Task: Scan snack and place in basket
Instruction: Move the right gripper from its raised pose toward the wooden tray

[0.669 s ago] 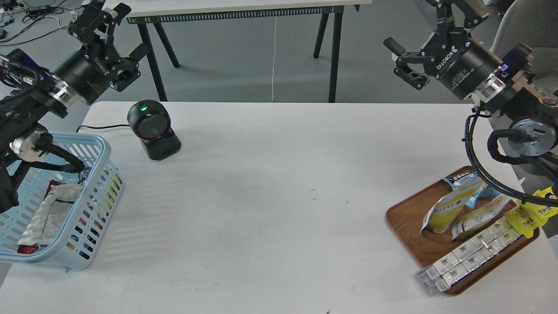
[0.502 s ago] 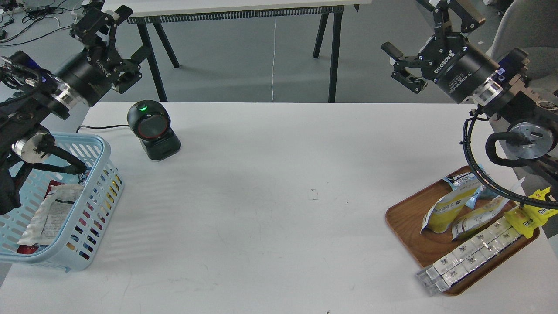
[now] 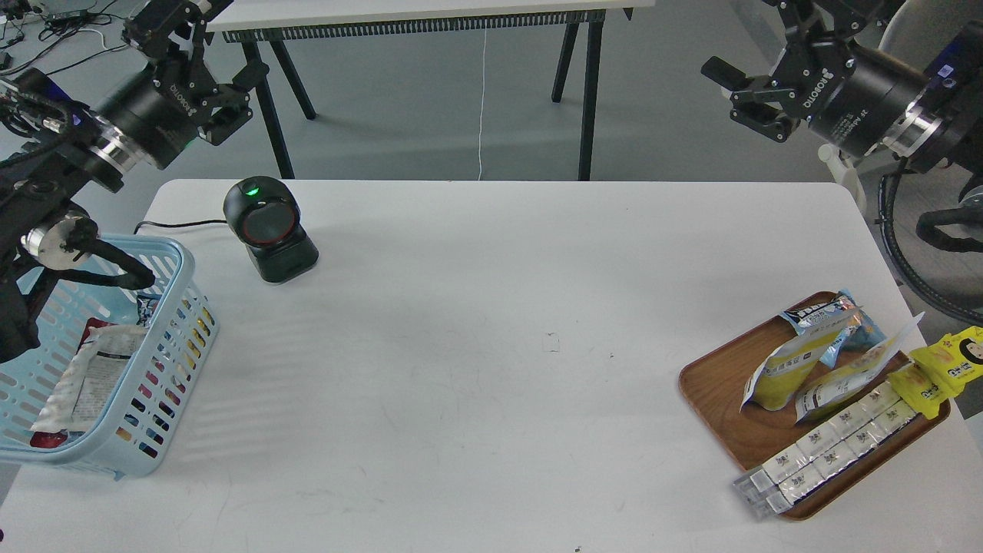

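Observation:
The snack (image 3: 779, 372), a yellow pouch with a white top band and dark text, leans among other packs on the brown wooden tray (image 3: 710, 384) at the right. The light-blue slotted basket (image 3: 165, 342) stands at the table's left edge and holds a few packs. My left gripper (image 3: 219, 42) is open and empty, high above the table's far left corner behind the basket. My right gripper (image 3: 756, 42) is open and empty, high beyond the table's far right edge, well away from the tray.
A black barcode scanner (image 3: 266, 228) with a green light stands at the far left, its cable running left. The tray also holds a light-blue pouch (image 3: 854, 332), a slim white-and-yellow pouch (image 3: 845, 380), yellow packets (image 3: 941, 372) and a strip of white packets (image 3: 829, 453).

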Controlling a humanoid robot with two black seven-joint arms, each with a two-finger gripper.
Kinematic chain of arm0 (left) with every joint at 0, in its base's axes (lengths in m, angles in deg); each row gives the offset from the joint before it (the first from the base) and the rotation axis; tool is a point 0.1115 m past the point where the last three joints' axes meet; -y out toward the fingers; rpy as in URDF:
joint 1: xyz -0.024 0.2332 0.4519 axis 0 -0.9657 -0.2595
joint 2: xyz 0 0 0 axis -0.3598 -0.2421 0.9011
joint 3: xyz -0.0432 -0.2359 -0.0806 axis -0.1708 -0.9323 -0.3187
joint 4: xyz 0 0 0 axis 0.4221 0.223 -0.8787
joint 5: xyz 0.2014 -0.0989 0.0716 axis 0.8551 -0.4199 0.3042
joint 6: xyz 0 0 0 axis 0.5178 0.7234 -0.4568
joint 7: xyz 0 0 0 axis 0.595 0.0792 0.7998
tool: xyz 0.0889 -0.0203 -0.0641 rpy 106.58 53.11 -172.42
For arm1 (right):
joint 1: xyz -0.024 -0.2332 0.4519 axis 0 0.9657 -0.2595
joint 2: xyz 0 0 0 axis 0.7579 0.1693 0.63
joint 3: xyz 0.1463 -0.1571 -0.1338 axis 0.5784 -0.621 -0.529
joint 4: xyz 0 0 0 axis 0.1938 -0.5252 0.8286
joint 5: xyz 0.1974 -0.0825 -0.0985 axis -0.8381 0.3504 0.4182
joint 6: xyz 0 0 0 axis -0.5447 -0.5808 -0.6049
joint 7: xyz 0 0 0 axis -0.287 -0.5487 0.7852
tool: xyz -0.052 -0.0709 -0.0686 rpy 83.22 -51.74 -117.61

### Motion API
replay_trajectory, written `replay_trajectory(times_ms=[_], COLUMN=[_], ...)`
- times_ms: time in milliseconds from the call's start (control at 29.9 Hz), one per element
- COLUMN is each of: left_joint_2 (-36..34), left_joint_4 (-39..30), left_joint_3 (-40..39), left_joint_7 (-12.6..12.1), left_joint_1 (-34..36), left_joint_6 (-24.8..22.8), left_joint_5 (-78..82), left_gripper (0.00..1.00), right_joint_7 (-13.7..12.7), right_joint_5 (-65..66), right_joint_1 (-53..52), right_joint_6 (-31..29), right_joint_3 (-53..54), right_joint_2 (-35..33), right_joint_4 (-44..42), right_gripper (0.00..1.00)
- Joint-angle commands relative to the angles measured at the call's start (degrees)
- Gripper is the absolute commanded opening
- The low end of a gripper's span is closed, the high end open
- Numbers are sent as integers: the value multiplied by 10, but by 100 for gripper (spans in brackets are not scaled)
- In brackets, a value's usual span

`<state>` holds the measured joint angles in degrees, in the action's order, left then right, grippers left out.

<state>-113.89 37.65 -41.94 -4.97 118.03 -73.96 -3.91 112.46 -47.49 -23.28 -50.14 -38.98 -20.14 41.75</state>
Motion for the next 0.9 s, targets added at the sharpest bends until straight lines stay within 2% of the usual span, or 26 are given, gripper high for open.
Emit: replay_trajectory(times_ms=[0,267,468,869], left_joint_2=[0,4,9,9], left_joint_4=[0,0,0,0], left_joint_3=[3,6,7,7], left_joint_7=[0,0,0,0], left_joint_1=[11,13,10,5], left_joint_6=[0,0,0,0], left_joint_5=[0,1,1,1], left_gripper=[100,100,100,100], right_joint_7=[0,0,0,0], right_joint_5=[53,259,391,565], right_joint_1=[-41,-111,-147,-184], right_joint_6=[0,0,0,0], right_joint_3=[-55,-71,-97,-100], right_joint_2=[-31,-110,-118,-161], right_joint_4=[22,68,99,180], right_gripper=[100,100,100,100])
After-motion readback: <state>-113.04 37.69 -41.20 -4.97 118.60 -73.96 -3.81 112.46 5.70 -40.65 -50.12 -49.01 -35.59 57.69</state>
